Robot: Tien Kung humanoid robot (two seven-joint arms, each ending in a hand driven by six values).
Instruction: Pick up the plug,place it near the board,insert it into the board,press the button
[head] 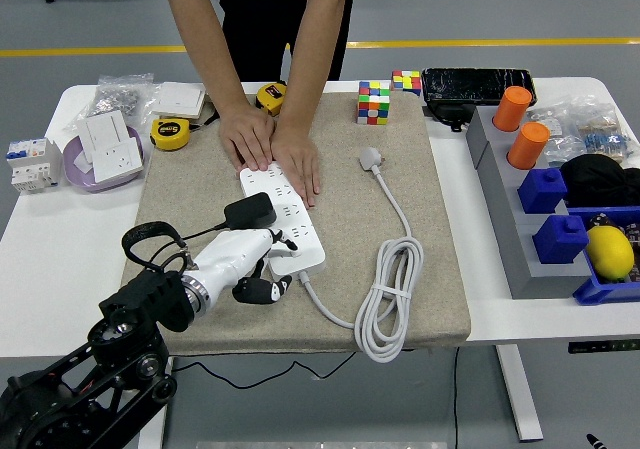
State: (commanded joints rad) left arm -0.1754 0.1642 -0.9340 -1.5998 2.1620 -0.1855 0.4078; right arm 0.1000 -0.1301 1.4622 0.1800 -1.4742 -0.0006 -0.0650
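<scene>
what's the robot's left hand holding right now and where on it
Nothing clearly. The left hand rests at the power strip's near end; black plug sits in it.

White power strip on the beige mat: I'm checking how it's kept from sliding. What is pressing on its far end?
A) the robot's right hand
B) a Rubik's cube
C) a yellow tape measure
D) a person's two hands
D: the person's two hands lie flat on the far end of the white power strip.

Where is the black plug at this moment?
In the head view, the black plug sits on the left part of the white power strip, between the person's hands and the robot's left hand.
</scene>
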